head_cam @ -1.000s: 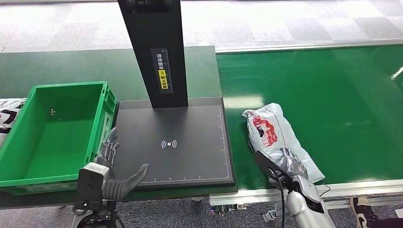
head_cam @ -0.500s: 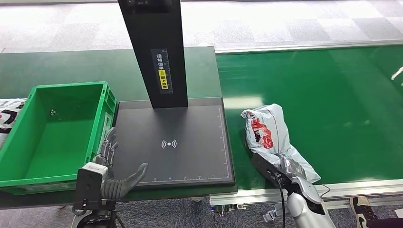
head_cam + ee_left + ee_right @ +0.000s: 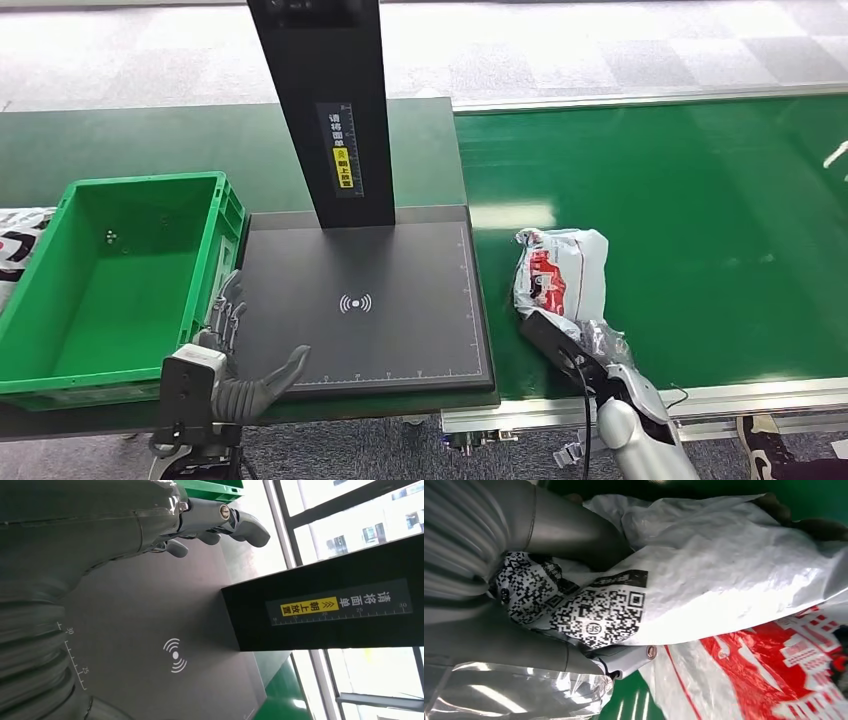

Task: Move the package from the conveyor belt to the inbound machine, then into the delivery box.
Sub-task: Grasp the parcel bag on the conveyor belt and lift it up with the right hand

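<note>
Package (image 3: pixel 558 282) is seen on the green conveyor belt (image 3: pixel 700 200), just right of the inbound machine (image 3: pixel 370 300), its long axis running away from the robot. Its near end is gripped by the right hand (image 3: pixel 565 345). The left hand (image 3: pixel 245 375) is held with fingers spread over the machine's near-left corner, beside the delivery box (image 3: pixel 60 375).

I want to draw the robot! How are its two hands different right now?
The right hand grips the crinkly white plastic package with red print on the green conveyor belt; the left hand holds nothing. The left hand's fingers are spread beside the flat black inbound machine plate; the right hand's wrap the package. Both have dark fingers.
</note>
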{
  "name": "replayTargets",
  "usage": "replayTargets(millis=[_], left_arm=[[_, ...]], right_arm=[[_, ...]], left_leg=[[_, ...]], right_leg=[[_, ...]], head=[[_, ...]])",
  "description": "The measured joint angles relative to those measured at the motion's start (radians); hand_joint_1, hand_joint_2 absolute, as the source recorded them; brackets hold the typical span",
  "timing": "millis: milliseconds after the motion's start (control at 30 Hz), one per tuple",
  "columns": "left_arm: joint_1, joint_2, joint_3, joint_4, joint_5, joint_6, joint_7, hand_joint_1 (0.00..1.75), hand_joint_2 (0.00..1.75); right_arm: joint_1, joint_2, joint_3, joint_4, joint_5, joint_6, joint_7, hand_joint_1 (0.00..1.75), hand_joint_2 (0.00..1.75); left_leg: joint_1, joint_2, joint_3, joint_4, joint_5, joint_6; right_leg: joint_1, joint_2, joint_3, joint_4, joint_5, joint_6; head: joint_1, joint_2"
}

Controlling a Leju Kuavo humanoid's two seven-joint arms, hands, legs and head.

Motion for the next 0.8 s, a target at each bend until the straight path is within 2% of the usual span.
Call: replayTargets(millis=[133, 333, 500, 633, 800], left_arm=[[0.021, 0.0, 0.001, -0.017, -0.005, 0.005, -0.007, 0.0, 1.75], [0.033, -0.002, 0.0, -0.023, -0.005, 0.009, -0.036, 0.0, 1.75], [0.022, -0.009, -0.001, -0.022, -0.005, 0.008, -0.051, 0.0, 1.75], [0.007, -0.013, 0.0, -0.019, -0.002, 0.003, -0.054, 0.0, 1.75], [-0.028, -0.021, 0.0, -0.001, 0.004, -0.012, -0.064, 0.0, 1.75]], right_arm=[[0.008, 0.008, -0.04, -0.083, -0.097, -0.089, -0.078, 1.75, 1.75], [0.037, 0.038, -0.124, -0.291, -0.278, -0.218, -0.246, 1.75, 1.75], [0.028, 0.075, -0.146, -0.43, -0.347, -0.257, -0.333, 1.75, 1.75], [-0.012, 0.102, -0.133, -0.468, -0.356, -0.22, -0.328, 1.75, 1.75], [-0.102, 0.143, -0.007, -0.453, -0.394, -0.052, -0.279, 1.75, 1.75]], left_leg=[[0.0, 0.0, -0.001, 0.0, 0.0, 0.0], [0.0, 0.0, -0.002, 0.0, 0.0, 0.0], [0.0, 0.0, -0.001, 0.0, 0.0, 0.0], [0.0, 0.001, -0.001, 0.0, 0.0, 0.0], [0.0, 0.003, 0.0, 0.0, 0.0, 0.0]], right_leg=[[0.0, 0.0, -0.001, 0.0, 0.0, 0.0], [0.0, 0.0, -0.002, 0.0, 0.0, 0.0], [0.0, 0.0, -0.002, 0.0, 0.0, 0.0], [0.0, 0.001, -0.002, 0.001, 0.0, 0.0], [0.0, 0.003, -0.001, 0.001, 0.001, 0.0]], head=[[0.0, 0.0], [0.0, 0.0], [0.0, 0.0], [0.0, 0.0], [0.0, 0.0]])
